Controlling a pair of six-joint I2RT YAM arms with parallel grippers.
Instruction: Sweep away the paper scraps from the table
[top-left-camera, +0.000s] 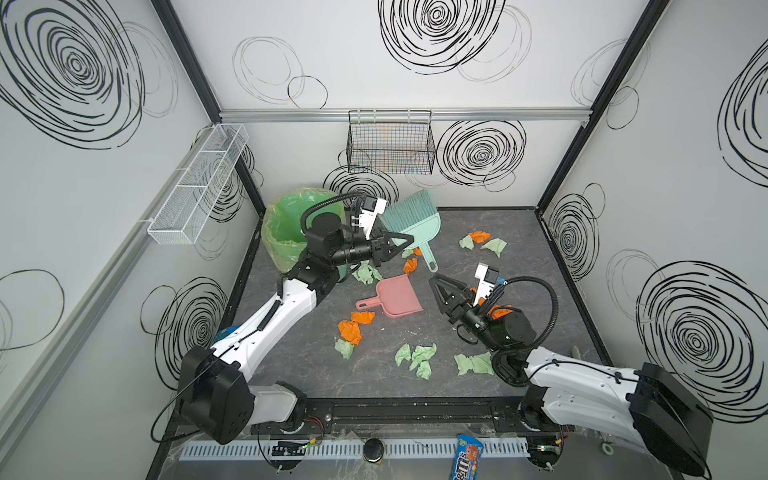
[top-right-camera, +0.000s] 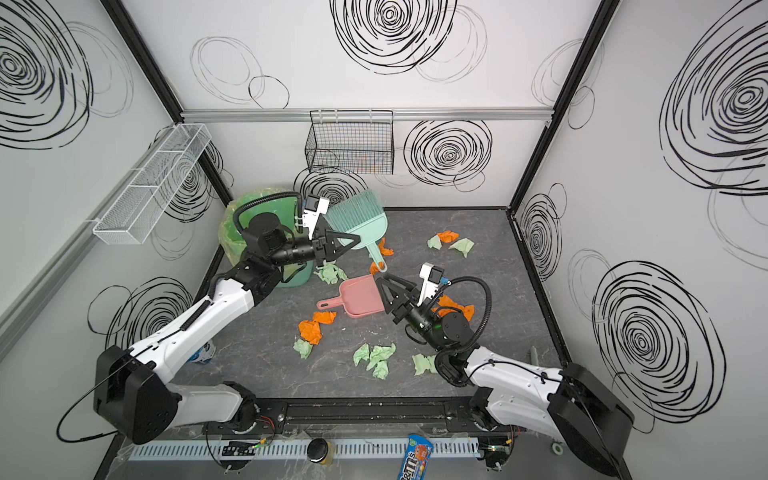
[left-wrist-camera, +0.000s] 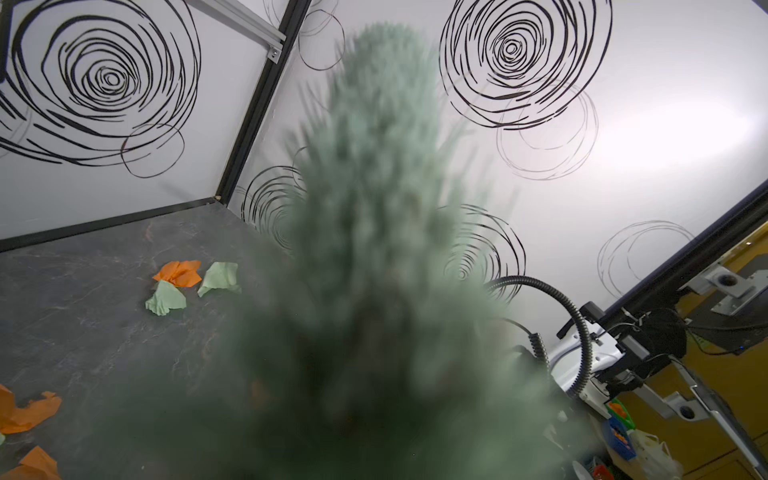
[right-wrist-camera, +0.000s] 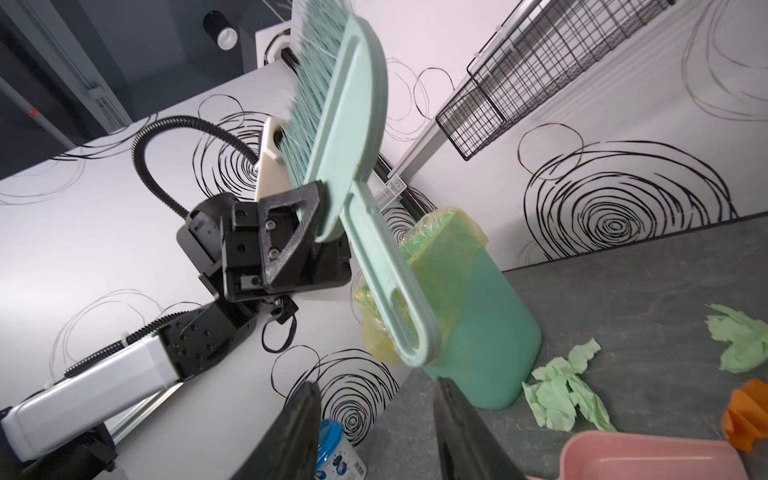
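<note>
White-shelled arms (top-left-camera: 286, 303), black joint housings (top-left-camera: 216, 395), ribbed black cable hoses (top-left-camera: 555, 309), white wrist camera mounts (top-left-camera: 370, 215)

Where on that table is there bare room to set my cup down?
Barest: the far right corner of the table, behind the orange-and-green paper scraps, and the front strip before the black rail. Crowded: around the pink dustpan and beside the green bin.

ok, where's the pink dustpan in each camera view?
In a top view: pink dustpan flat at the centre of the table.
In a top view: same place.
Left wrist: not in it; the blurred mint brush blocks the middle.
Right wrist: cut off at the frame edge.
Landmark: that mint brush, in all four.
</note>
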